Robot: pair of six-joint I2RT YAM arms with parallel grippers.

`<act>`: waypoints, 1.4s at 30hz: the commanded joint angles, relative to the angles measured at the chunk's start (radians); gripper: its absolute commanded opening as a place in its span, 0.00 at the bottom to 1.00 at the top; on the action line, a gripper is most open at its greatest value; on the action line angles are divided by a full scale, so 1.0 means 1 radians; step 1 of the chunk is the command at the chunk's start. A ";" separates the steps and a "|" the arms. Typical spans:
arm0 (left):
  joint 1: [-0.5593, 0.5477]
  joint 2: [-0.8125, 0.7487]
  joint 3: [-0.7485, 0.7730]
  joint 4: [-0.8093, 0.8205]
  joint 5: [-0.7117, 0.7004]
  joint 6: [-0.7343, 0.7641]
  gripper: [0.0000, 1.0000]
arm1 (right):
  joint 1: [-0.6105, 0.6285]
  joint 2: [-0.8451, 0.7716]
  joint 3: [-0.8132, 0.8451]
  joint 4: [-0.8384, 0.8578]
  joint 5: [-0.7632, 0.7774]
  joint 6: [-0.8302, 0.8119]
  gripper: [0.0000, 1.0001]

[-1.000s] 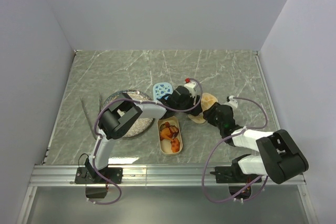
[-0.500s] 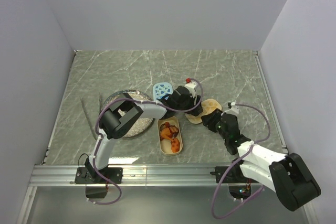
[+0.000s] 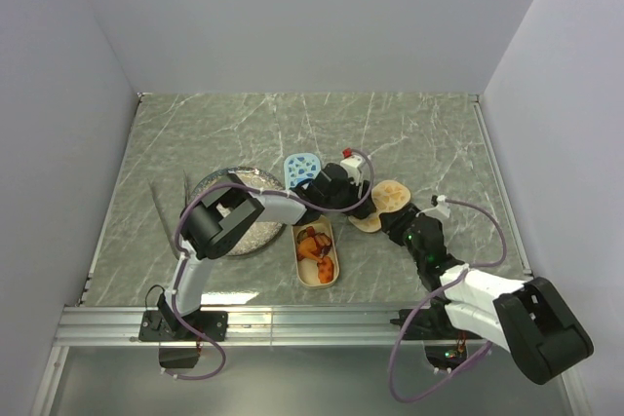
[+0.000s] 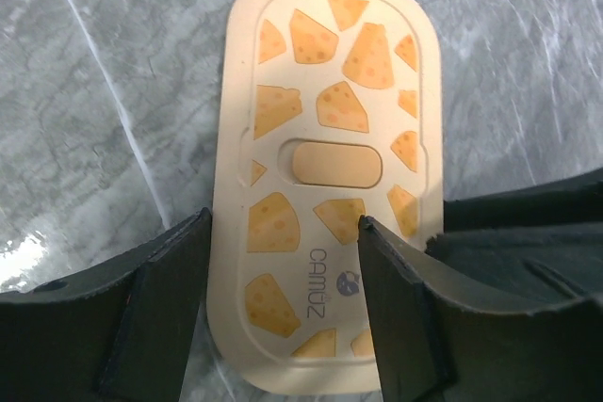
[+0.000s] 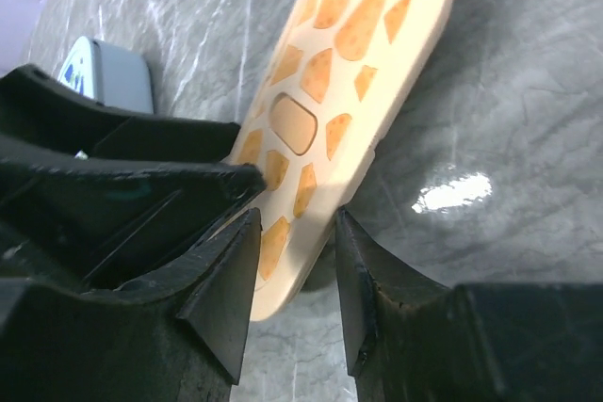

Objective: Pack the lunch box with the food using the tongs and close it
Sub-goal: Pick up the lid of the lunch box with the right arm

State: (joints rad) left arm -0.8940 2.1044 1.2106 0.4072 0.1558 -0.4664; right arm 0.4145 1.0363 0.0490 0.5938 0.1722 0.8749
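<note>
Surface [image 3: 439,133]: grey-green marbled, walled by pale panels on the left, right and far sides.
Plate [image 3: 258,232]: round, silvery and speckled, lay left of centre with the left arm crossing over much of it.
Lunch box [image 3: 318,283]: a cream oval tub, stood open just right of the plate, its long side running near to far.
Lid [image 4: 330,72]: cream oval printed with orange cheese wedges and a plain oblong panel in its middle. It lay right of the lunch box and a little farther back, apart from it, between the two pincers.
Blue tub [image 3: 301,167]: a small oval piece with a pale blue pattern, sat far of the lunch box, just left of the left pincer.
Left pincer [image 4: 283,223]: jaws stood wide over the left end of the lid, one finger at the lid's long edge, the other over its printed face.
Right pincer [image 5: 298,217]: jaws parted only narrowly, with the rim of the lid's near long side at the gap.
Tongs [image 3: 159,207]: thin and dark, lay on the surface left of the plate, well apart from both pincers.
Food [image 3: 314,245]: orange, reddish and dark chunks lay heaped inside the lunch box, filling only part of it.
</note>
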 commanded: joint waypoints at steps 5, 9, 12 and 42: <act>-0.094 -0.018 -0.057 -0.025 0.244 -0.090 0.66 | 0.021 0.068 -0.009 0.254 -0.046 0.084 0.40; -0.111 -0.015 -0.054 -0.015 0.264 -0.097 0.65 | 0.021 0.099 -0.029 0.348 -0.060 0.099 0.38; -0.118 -0.033 -0.060 -0.007 0.268 -0.098 0.65 | 0.026 0.108 -0.038 0.394 -0.062 0.096 0.38; -0.145 -0.133 -0.114 0.013 0.266 -0.095 0.64 | 0.029 0.400 0.032 0.597 -0.174 0.061 0.08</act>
State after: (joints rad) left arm -1.0504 2.0216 1.0939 0.3935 0.4541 -0.5770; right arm 0.4286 1.4448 0.0639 1.1461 0.0395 0.9337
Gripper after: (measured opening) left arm 0.637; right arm 0.166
